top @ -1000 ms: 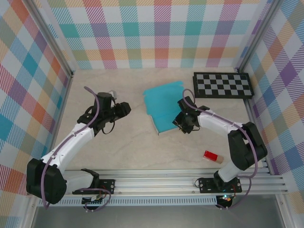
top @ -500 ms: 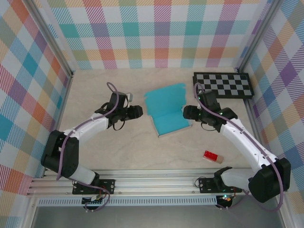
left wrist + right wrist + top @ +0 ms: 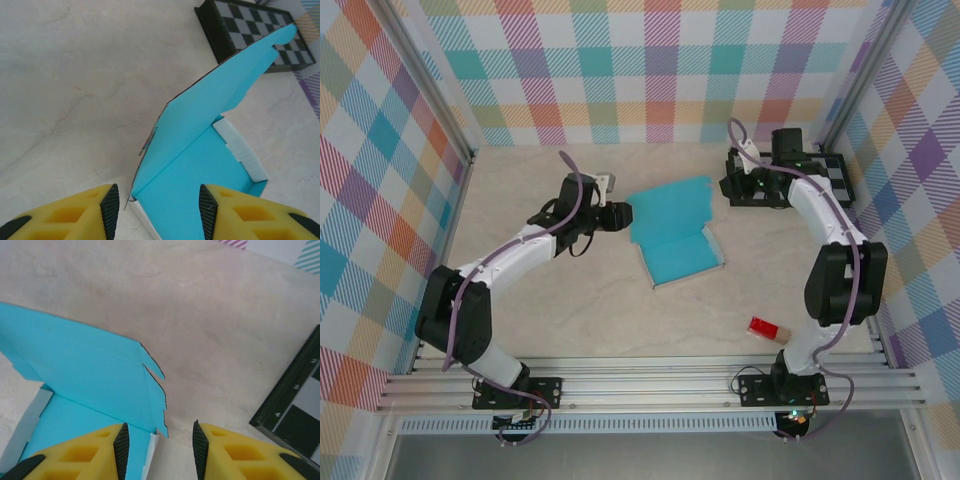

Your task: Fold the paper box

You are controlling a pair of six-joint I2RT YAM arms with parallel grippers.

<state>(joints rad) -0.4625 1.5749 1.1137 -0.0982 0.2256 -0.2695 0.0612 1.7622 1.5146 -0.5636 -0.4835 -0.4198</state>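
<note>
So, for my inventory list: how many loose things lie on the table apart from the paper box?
2: the checkerboard in the far right corner and the red block near the front right. Nothing else seems hidden.

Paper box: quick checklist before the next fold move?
1. Left tool open, nothing between its fingers: ok.
2. Right tool open, holding nothing: ok.
3. Teal lid panel folded shut: not ok, it stands raised.
4. Small red block apart from the box: ok.
5. Right tool's clearance from the black-and-white checkerboard: ok.
</note>
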